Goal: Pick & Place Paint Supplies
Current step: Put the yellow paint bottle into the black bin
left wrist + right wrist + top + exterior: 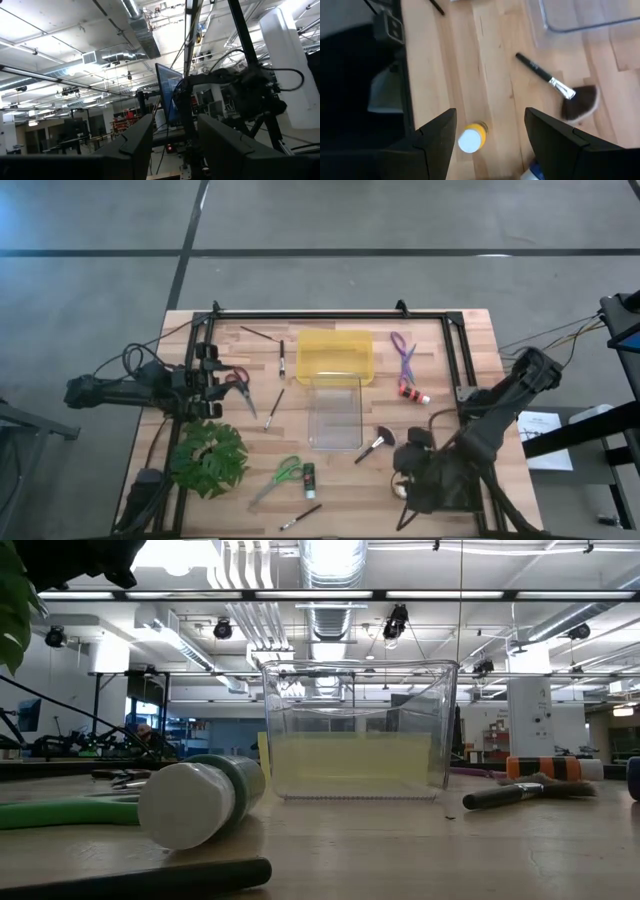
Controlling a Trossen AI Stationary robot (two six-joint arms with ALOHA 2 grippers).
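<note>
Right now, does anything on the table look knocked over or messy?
Yes, a little. The green paint bottle lies on its side near the green scissors, and the orange bottle, by the purple scissors, is tipped over too. Brushes are scattered about. The clear bin stands empty. Nothing looks spilled or broken.

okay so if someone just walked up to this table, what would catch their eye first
Probably the yellow bin at the table's far middle, with the clear bin in front of it. Then the leafy plant at the near left, and the right gripper, open above a yellow paint bottle.
</note>
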